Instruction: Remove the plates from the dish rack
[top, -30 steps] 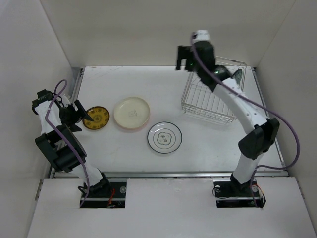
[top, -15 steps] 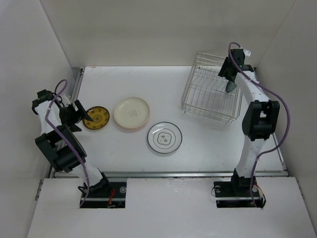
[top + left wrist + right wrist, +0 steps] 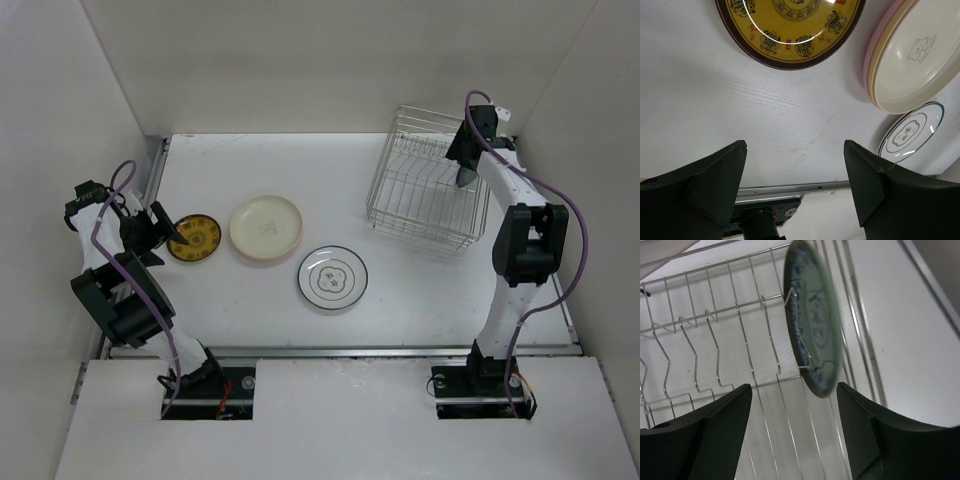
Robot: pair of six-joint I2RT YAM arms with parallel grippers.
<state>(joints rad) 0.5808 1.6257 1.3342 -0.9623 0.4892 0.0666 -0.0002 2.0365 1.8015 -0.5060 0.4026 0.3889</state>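
From the top camera I saw the dish rack (image 3: pixel 425 195) at the upper right of the frame, with the right gripper (image 3: pixel 468 158) poised over its right end. A small dark sliver just below that gripper was probably the teal plate (image 3: pixel 466 178), though the arm hid most of it. At the far left, the left gripper (image 3: pixel 166 228) sat just beside the mustard plate (image 3: pixel 195 238). Right of that lay the cream plate (image 3: pixel 266 226), stacked on the pink plate (image 3: pixel 265 263). Lower, near the centre, was the white plate (image 3: pixel 333 276) with a thin dark rim. All four lay flat on the table (image 3: pixel 300 170).

In the left wrist view, the fingers stood spread wide at the bottom corners, with only bare table between them. The mustard plate filled the top edge. The cream plate on the pink one sat at the upper right, and the white plate at the right edge.

In the right wrist view, the fingers were also far apart at the bottom corners, gripping nothing. The teal plate stood upright in a slot of the dish rack at the upper centre, its blue-patterned face turned left.
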